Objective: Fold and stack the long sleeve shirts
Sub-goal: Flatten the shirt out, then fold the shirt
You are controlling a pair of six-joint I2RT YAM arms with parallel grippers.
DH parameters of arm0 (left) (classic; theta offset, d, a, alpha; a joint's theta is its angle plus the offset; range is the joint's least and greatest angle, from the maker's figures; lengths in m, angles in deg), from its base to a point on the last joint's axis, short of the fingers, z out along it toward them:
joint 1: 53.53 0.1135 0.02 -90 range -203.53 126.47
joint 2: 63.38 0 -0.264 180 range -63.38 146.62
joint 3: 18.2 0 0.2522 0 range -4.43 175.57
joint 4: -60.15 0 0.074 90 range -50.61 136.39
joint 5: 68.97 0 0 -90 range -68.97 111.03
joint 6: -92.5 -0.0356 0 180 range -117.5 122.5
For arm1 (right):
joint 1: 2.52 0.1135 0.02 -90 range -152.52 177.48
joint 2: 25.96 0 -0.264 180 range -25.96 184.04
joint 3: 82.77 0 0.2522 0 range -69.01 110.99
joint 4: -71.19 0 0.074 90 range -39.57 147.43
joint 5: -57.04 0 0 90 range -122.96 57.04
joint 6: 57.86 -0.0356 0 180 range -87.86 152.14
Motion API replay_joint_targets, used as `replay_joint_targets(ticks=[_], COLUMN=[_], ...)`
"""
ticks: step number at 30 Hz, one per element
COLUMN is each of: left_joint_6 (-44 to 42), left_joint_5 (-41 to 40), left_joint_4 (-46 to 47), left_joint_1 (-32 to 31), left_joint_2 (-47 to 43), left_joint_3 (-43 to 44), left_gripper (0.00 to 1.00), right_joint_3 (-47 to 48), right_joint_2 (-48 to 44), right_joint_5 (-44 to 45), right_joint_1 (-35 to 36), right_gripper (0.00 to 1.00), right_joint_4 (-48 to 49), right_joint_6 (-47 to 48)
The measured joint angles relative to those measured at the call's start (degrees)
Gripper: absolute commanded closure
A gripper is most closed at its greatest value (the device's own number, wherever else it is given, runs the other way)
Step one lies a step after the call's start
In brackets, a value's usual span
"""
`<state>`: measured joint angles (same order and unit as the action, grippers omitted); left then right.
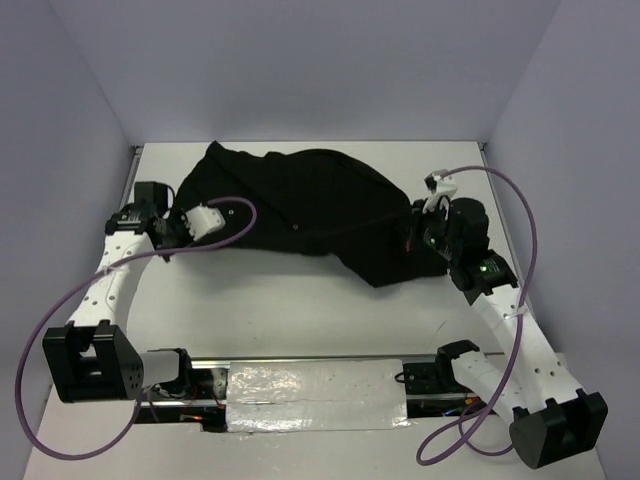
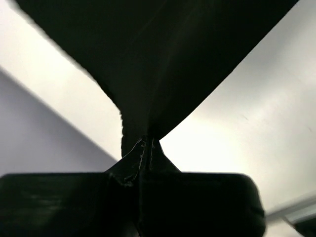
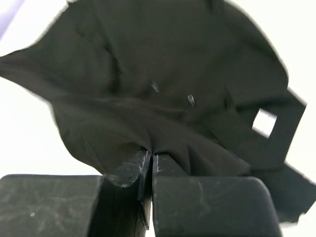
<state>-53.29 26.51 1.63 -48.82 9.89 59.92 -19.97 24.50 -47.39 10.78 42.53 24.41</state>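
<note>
At the near edge of the white table [image 1: 300, 310], a strip of crinkled silver tape [image 1: 315, 395] lies between the two arm bases. Farther in, near the table's left side, the left gripper [image 1: 186, 222] pinches the left edge of a plain black soft-fabric long sleeve shirt [image 1: 300, 205]. Near the table's right side, the right gripper [image 1: 418, 238] pinches its right edge. The shirt hangs between the grippers over the table's far half. A small white square tag [image 3: 265, 122] shows on the cloth.
</note>
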Motion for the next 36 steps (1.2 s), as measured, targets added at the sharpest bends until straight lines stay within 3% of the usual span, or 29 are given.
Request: replay_joint_targets(ticks=[6, 12, 20, 21, 23, 24, 25, 27, 29, 30, 33, 36], left_joint_6=[-1.5, -1.3, 3.2, 4.1, 6.3, 7.2, 8.2, 9.6, 11.1, 11.8, 13.6, 14.4], left_joint_5=[-2.5, -3.8, -3.7, -3.7, -3.7, -3.8, -3.7, -3.7, -3.7, -3.7, -3.7, -3.3], left_joint_4=[-3.7, -3.3, 5.2, 6.6, 8.7, 10.1, 11.1, 13.2, 14.8, 15.5, 16.6, 16.9], left_joint_1=[0.0, 0.0, 0.0, 0.0, 0.0, 0.0, 0.0, 0.0, 0.0, 0.0, 0.0, 0.0], left_joint_2=[-3.5, -3.8, 3.6, 4.9, 7.4, 8.8, 10.1, 12.7, 15.0, 16.1, 18.2, 18.5], left_joint_3=[-13.3, -17.0, -16.6, -16.3, -15.2, -14.4, -13.6, -12.3, -11.2, -10.8, -10.3, -10.3], left_gripper=[1.00, 1.00, 1.00, 1.00, 1.00, 1.00, 1.00, 1.00, 1.00, 1.00, 1.00, 1.00], right_joint_3=[-11.5, -16.2, -3.1, -0.9, 3.6, 6.5, 9.2, 14.8, 21.2, 23.5, 22.8, 14.8], right_joint_2=[-1.9, -0.5, 24.1, 27.2, 33.3, 36.9, 39.8, 45.4, 50.1, 51.1, 47.3, 36.0], right_joint_5=[0.6, -2.9, -1.4, -0.9, 0.1, 0.5, 0.8, 1.2, 1.8, 2.3, 5.3, 7.7], right_joint_1=[0.1, 1.2, 1.6, 1.6, 1.5, 1.3, 1.2, 0.8, -0.1, -0.6, -2.3, -4.2], right_gripper=[1.00, 1.00, 0.97, 0.94, 0.77, 0.67, 0.47, 0.41, 0.28, 0.01, 0.00, 0.00], right_joint_4=[-9.8, -10.3, -8.1, -7.9, -7.7, -7.9, -8.0, -8.3, -9.5, -9.8, -10.2, -12.2], right_joint_6=[-4.2, -8.8, -8.0, -7.8, -7.6, -7.4, -7.4, -7.0, -6.7, -6.8, -6.8, -7.7])
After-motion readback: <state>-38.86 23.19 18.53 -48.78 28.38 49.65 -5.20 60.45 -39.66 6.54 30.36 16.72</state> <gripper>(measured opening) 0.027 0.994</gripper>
